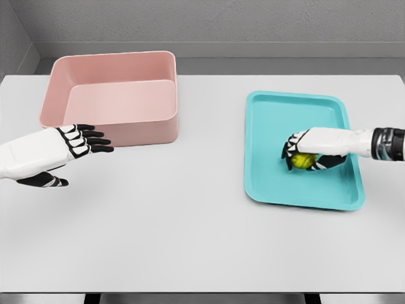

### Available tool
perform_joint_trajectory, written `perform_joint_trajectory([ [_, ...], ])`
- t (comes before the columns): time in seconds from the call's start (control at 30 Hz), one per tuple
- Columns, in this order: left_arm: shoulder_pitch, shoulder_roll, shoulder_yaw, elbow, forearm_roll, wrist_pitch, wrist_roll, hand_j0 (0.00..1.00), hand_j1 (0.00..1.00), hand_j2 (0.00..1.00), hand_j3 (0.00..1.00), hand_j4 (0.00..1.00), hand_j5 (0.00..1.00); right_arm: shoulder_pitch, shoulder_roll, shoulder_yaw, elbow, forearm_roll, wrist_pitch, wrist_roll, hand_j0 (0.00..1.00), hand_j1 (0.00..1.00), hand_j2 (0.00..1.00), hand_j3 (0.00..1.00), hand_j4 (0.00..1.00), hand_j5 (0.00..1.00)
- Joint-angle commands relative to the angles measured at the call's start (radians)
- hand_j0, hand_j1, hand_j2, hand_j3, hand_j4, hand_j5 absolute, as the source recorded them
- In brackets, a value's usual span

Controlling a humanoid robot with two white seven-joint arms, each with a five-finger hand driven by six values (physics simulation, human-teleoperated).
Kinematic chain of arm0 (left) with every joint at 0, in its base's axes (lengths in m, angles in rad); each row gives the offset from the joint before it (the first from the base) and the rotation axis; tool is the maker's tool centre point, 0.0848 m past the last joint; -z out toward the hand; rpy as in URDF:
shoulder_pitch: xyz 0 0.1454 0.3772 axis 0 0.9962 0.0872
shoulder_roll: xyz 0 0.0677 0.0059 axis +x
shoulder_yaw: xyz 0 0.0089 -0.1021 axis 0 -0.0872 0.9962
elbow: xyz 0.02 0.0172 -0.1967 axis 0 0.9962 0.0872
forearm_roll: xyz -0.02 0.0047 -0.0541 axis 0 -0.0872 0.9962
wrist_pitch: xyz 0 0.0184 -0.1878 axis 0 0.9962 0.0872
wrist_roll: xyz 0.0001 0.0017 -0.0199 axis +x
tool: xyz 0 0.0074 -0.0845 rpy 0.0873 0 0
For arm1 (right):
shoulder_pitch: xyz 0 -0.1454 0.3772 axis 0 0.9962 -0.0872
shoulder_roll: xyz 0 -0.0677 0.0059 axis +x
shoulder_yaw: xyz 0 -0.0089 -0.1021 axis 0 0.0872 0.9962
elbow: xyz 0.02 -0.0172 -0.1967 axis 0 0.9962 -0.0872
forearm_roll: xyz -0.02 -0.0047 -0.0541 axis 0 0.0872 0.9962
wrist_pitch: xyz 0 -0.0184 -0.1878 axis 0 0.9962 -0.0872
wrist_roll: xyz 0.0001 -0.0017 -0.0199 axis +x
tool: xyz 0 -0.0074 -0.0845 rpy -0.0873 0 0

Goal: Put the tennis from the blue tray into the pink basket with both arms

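A yellow-green tennis ball (302,161) lies on the blue tray (272,126) at the right of the table. My right hand (295,154) reaches in from the right edge, its fingers curled around the ball from above and the sides. The pink basket (114,130) stands at the back left, with nothing in it. My left hand (79,152) hovers just in front of the basket's near left corner, fingers stretched out and thumb apart, holding nothing.
The white table (190,221) runs to its front edge near the bottom of the view. A grey wall rises behind the basket and tray.
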Motion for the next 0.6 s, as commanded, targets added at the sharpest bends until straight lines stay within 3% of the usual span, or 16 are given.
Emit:
perform_joint_trajectory([
  [0.0, 0.0, 0.002, 0.001, 0.0, 0.007, 0.001, 0.001, 1.0, 1.0, 1.0, 1.0, 1.0, 1.0, 0.0, -0.036, -0.03, -0.055, -0.008, 0.002, 0.0, 0.38, 0.38, 0.38, 0.38, 0.38, 0.38],
  [0.17, 0.005, 0.0, 0.0, 0.0, 0.007, 0.001, 0.001, 1.0, 1.0, 1.0, 1.0, 1.0, 1.0, 0.0, -0.078, -0.074, -0.156, -0.006, 0.002, -0.001, 0.38, 0.38, 0.38, 0.38, 0.38, 0.38],
  [0.33, 0.006, 0.0, 0.0, 0.0, 0.005, 0.001, 0.001, 1.0, 1.0, 1.0, 1.0, 1.0, 1.0, -0.006, -0.065, -0.076, -0.308, 0.009, 0.002, 0.042, 0.38, 0.38, 0.38, 0.38, 0.38, 0.38],
  [0.57, 0.006, 0.0, 0.001, 0.001, -0.009, 0.001, 0.001, 1.0, 1.0, 1.0, 1.0, 1.0, 1.0, -0.025, 0.014, -0.076, -0.359, 0.011, 0.002, 0.088, 0.34, 0.34, 0.34, 0.34, 0.34, 0.34],
])
